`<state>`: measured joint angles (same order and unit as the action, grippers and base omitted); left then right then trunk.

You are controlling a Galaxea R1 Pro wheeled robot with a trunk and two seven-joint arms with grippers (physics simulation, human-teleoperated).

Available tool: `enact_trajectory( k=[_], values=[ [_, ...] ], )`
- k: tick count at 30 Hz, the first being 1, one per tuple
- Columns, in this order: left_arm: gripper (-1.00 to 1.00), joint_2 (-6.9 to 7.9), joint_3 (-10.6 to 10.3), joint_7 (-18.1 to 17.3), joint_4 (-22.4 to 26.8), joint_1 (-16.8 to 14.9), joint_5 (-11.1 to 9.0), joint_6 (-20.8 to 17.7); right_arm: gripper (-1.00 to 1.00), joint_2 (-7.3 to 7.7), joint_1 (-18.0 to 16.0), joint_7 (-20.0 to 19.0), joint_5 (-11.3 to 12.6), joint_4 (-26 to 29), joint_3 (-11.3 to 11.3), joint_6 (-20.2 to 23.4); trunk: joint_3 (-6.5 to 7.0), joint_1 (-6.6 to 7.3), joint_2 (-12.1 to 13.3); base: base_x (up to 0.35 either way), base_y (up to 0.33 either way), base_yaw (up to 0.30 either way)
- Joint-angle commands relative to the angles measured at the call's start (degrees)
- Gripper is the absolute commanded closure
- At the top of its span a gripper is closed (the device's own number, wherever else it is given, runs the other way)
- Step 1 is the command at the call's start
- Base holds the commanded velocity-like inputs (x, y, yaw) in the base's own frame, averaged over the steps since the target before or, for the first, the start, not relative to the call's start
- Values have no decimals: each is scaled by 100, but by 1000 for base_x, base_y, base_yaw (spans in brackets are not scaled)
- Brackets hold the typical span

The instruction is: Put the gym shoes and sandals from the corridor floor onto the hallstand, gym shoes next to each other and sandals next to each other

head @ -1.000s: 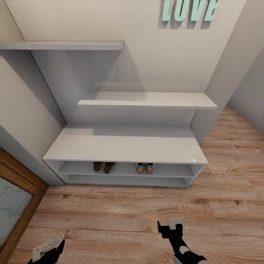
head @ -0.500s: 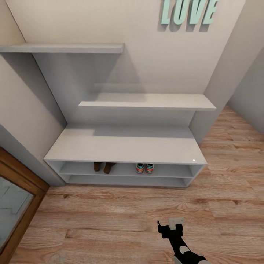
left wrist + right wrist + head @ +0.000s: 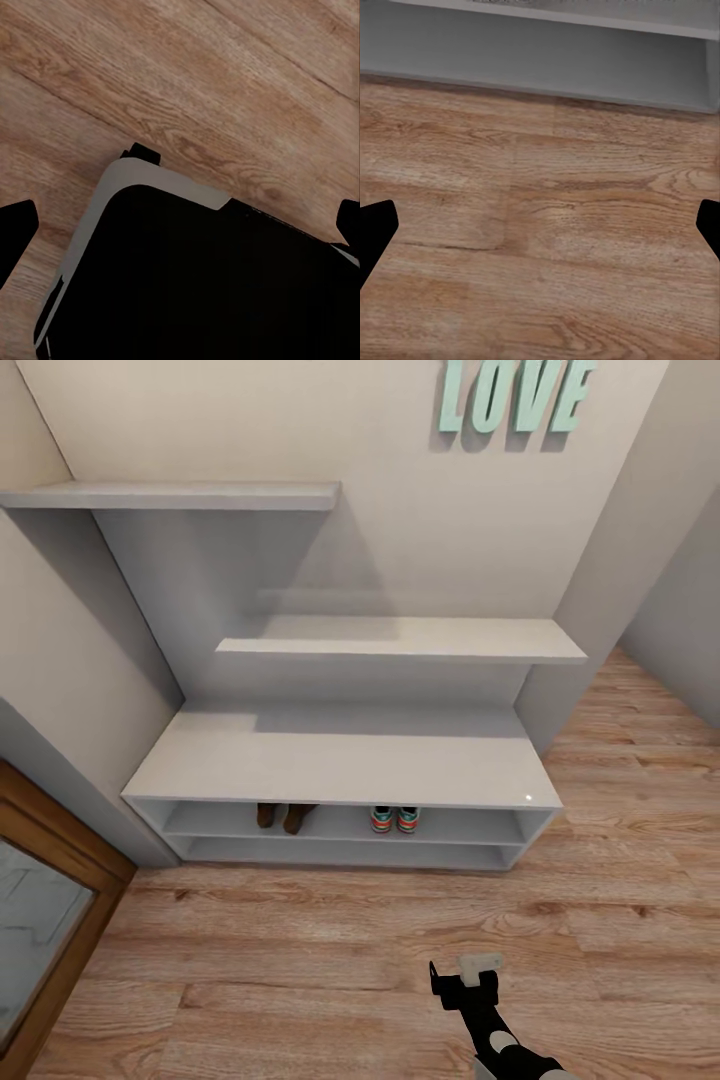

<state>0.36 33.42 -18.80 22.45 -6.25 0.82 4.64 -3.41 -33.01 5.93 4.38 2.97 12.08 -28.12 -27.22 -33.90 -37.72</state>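
The sandals (image 3: 281,816) and gym shoes (image 3: 396,819) sit apart on the rack's (image 3: 340,765) upper shelf, frame centre. The right gripper (image 3: 467,978), lower right, and the left gripper (image 3: 180,225) both have fingers apart above the floor (image 3: 300,950).

Even, soft bright light is coming from above; wall shelves (image 3: 400,636) are casting grey shadows down onto the hallstand (image 3: 340,760) top. A tiny glare speck is showing at its front right corner. Renders are looking slightly soft, wide-angle stretching toward edges.

I've got bare corridor floor (image 3: 330,950) up to the hallstand (image 3: 340,765). Its upper compartment's partly taken by sandals (image 3: 282,816) and gym shoes (image 3: 396,819); the top's free.
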Motion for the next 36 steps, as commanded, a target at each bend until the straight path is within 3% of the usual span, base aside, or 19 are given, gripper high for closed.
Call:
enact_trajectory(
  k=[1,36],
  values=[
    [-100,-2,41,-43,-26,-4,8,10,-100,-1,-4,23,45,-7,50,-18,-6,-1,-5,0,0,0],
    [-100,-44,50,-36,-745,1,-21,10,-100,-1,-4,23,45,-7,51,-18,-6,-1,-5,0,0,0]
  ],
)
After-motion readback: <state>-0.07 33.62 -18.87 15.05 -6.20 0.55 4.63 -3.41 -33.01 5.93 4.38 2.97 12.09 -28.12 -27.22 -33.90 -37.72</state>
